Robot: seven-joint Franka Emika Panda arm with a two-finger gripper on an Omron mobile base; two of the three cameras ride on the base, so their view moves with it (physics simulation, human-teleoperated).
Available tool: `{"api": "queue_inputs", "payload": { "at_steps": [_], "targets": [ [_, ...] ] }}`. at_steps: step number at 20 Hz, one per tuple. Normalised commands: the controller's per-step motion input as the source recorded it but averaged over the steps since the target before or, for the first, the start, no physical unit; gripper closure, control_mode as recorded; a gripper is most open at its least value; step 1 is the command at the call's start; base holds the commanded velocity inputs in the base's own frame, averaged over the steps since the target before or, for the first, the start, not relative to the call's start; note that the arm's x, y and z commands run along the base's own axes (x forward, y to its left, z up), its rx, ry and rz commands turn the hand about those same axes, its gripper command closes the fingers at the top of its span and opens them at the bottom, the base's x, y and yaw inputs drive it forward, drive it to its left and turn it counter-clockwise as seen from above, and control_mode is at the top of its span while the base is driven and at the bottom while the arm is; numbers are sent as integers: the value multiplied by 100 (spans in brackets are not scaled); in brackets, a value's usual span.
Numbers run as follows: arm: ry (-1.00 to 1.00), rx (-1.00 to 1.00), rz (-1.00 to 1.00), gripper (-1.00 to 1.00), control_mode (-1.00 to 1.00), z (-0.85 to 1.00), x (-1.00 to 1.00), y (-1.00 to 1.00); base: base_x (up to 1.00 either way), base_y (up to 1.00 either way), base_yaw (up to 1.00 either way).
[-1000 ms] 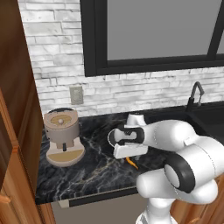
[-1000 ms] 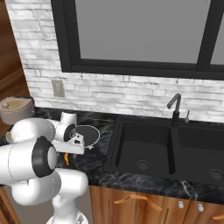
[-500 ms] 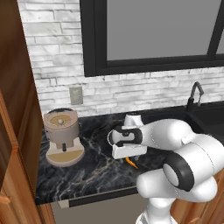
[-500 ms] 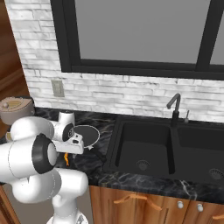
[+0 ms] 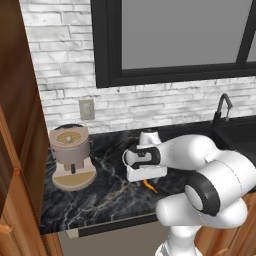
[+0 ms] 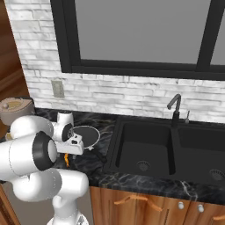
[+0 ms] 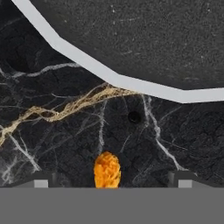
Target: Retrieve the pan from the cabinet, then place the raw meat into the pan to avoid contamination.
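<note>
The pan (image 7: pixel 144 39) lies on the dark marble counter, its black inside and light rim (image 7: pixel 87 61) crossing the top of the hand view; from the right base it shows as a round dish (image 6: pixel 86 135) just behind my hand. The raw meat (image 7: pixel 107 169), a small orange sliver, lies on the counter beside the pan, between my fingertips (image 7: pixel 41 180). My gripper (image 7: pixel 111 180) is open and points down over the meat (image 5: pixel 150 186), close above it. The gripper (image 5: pixel 148 180) hangs under the white wrist. The reddish-brown cabinet (image 5: pixel 17 95) stands at the left.
A beige coffee machine (image 5: pixel 72 157) stands on the counter left of my hand. The black sink (image 6: pixel 145 149) with its faucet (image 6: pixel 176 107) lies to the right. An open cabinet door (image 5: pixel 12 200) juts out at the near left. Grey brick wall and window behind.
My hand has crept slightly lower over the meat. The pan and the meat lie where they were.
</note>
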Motion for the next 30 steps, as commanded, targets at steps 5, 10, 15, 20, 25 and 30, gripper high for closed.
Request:
{"api": "queue_inputs", "payload": {
  "at_steps": [5, 10, 15, 20, 25, 30],
  "targets": [
    [0, 0, 0, 100, -100, -21, 0, 3, 0, 0, 0],
    [0, 0, 0, 100, -100, -4, 0, 0, 0, 0, 0],
    [0, 0, 0, 100, -100, 0, 0, 0, 0, 0, 0],
    [0, 0, -2, 100, -100, 0, -2, 1, 0, 0, 0],
    [0, 0, -5, 100, -100, 21, -22, 5, 0, 0, 0],
    [0, 0, -7, 100, -100, 55, -8, 3, 0, 0, 0]
  ]
}}
